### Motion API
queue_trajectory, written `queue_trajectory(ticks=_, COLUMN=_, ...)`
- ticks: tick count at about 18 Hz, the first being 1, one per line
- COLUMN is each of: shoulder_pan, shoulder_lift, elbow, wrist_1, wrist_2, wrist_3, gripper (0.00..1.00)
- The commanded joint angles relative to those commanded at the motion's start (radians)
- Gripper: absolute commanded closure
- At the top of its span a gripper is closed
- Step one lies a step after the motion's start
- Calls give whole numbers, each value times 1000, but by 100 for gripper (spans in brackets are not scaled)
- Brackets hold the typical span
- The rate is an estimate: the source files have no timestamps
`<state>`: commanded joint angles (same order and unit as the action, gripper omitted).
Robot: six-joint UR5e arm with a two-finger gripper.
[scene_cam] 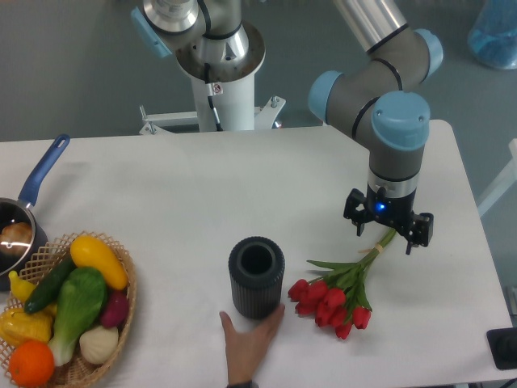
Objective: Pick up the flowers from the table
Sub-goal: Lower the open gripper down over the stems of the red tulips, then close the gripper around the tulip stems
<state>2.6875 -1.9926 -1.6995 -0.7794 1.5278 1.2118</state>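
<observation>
Wicker basket (pixel 121 267) — vegetables (pixel 81 303) inside

On my table (pixel 202 186), the flowers (pixel 335 295) lie right of the cup (pixel 256 276); a basket (pixel 69 311) sits far left, a hand (pixel 250 343) before the cup.

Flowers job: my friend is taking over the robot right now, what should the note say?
Gripper: open, hanging over the stem end of the flowers, nothing held.
Flowers: lying flat on the table, red buds toward the dark ribbed cup, stems pointing up-right under the gripper.
A person's hand is touching the base of the cup, so watch out.
Done: gripper lined up above the stems.
Left: lower, close on the stems, lift the flowers.
</observation>
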Motion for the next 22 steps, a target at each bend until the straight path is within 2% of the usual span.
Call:
queue_trajectory(ticks=5, shoulder_pan=-27, shoulder_lift=-24, elbow=-11, wrist_1=3, wrist_2=2, wrist_3=5, gripper=0)
queue_trajectory(ticks=12, shoulder_pan=-87, shoulder_lift=-147, elbow=63, wrist_1=11, wrist_2=0, wrist_3=5, gripper=0)
queue_trajectory(ticks=22, shoulder_pan=-106, shoulder_lift=-190, elbow=70, wrist_1=48, wrist_2=2, wrist_3=5, gripper=0)
